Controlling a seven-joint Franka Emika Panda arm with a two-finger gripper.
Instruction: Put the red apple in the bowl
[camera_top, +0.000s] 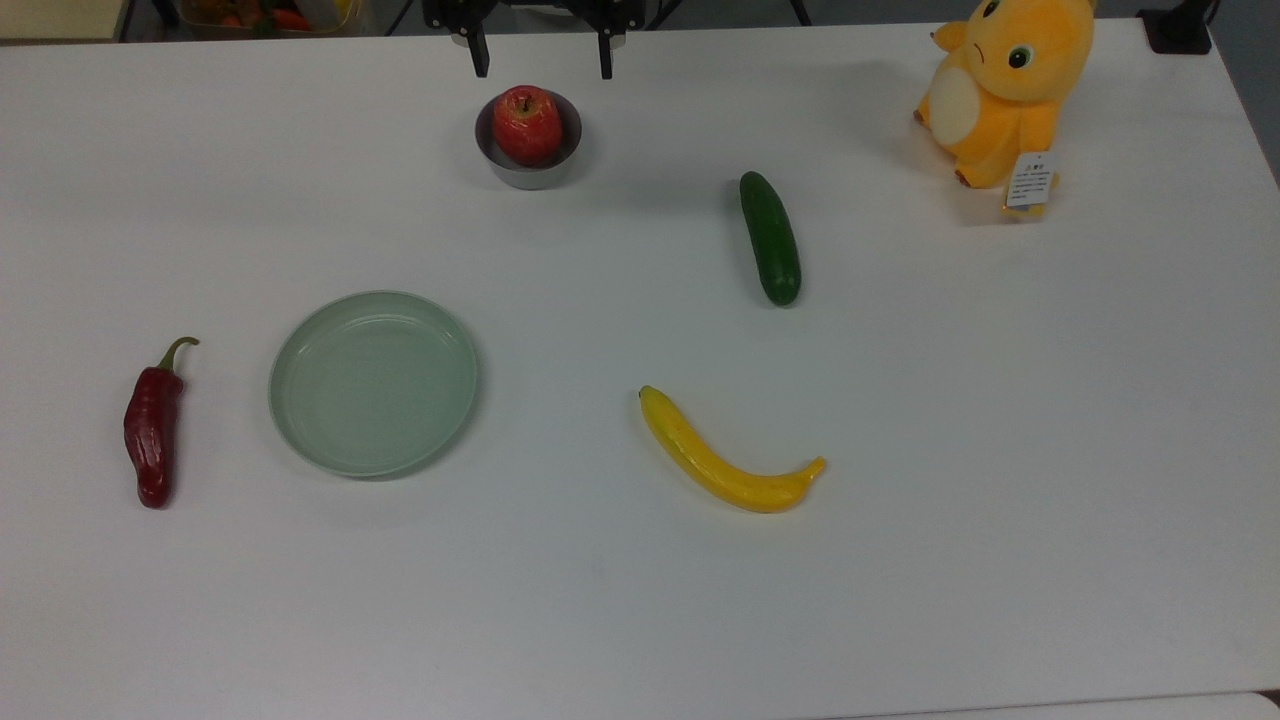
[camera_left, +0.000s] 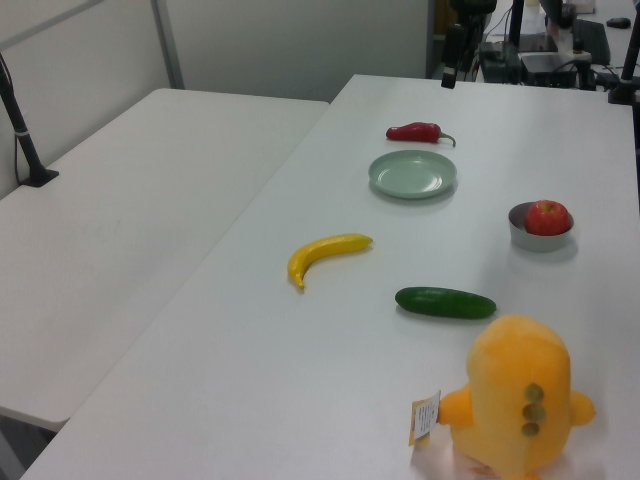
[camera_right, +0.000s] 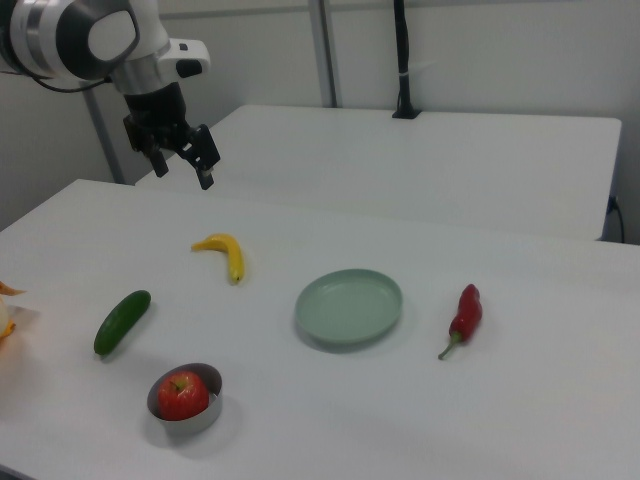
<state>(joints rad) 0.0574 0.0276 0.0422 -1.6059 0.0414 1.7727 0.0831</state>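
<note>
With the round, glossy red apple already sitting in the small, deep grey bowl below my spread, empty jaws, I judge best to stay clear.

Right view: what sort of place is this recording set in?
Most likely a robotics lab or office test bench. Plain white tables stand before bare partition walls, a robot arm's end effector hangs open above them, and toy items lie spread out: a banana, a cucumber and a chili pepper.
</note>
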